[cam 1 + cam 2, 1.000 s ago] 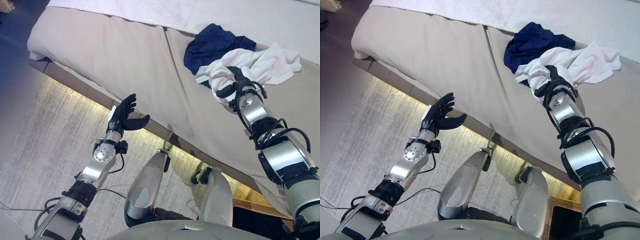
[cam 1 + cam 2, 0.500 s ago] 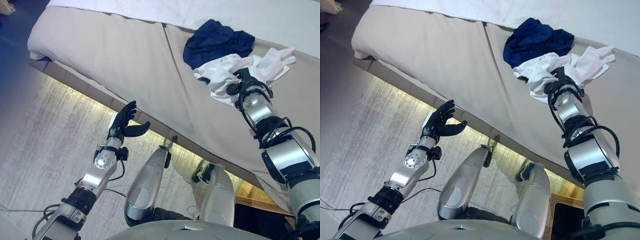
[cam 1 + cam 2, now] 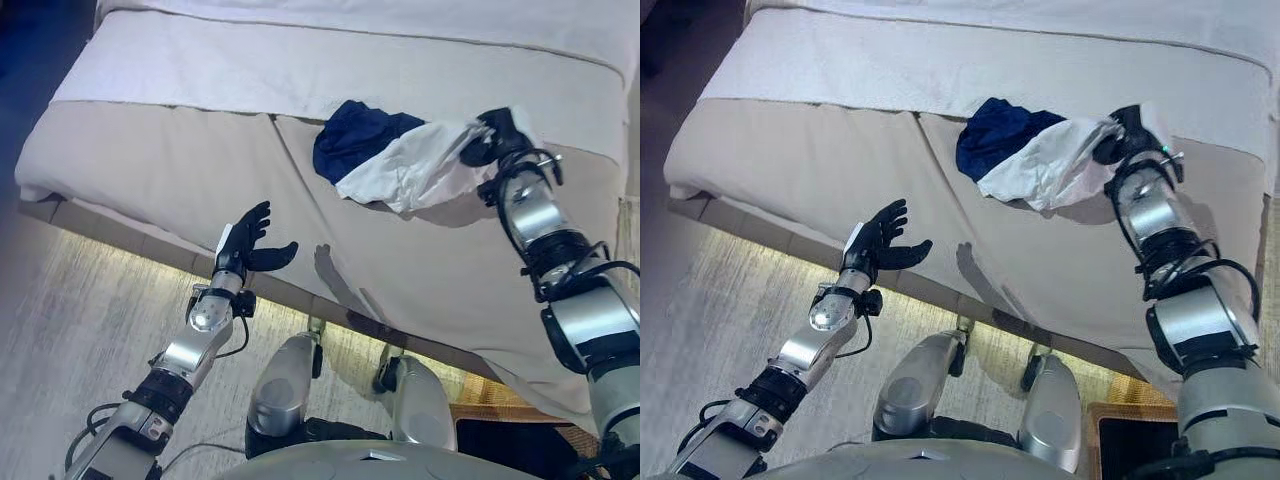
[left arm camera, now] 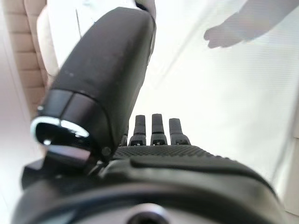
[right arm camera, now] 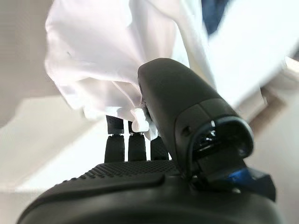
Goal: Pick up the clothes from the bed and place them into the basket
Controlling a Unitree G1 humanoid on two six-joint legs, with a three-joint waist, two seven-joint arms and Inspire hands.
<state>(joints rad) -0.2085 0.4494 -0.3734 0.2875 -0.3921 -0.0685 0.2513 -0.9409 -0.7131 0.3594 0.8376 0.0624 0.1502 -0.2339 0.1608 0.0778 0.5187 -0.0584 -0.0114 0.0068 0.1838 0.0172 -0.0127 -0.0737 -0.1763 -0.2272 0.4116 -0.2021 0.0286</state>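
Beige bedding covers the bed (image 3: pixel 180 160) in the left eye view, with a pale carpet below. The right hand (image 3: pixel 492 138) is closed on a white garment (image 3: pixel 410 170), which trails onto a navy garment (image 3: pixel 360 145) lying on the mattress. The left hand (image 3: pixel 247 240) hangs open and empty off the bed's near edge.

From the right eye, a dark-lined corner at the lower right may be the basket (image 3: pixel 1120 450); its contents cannot be seen.

Looking along the left wrist, straight fingers (image 4: pixel 153 128) point at bare sheet.

Seen from the right wrist, thumb and fingers (image 5: pixel 128 135) pinch bunched white cloth. The grip looks shallow, so the cloth could slip free in transit, and the trailing end may drag the navy piece off the bed.
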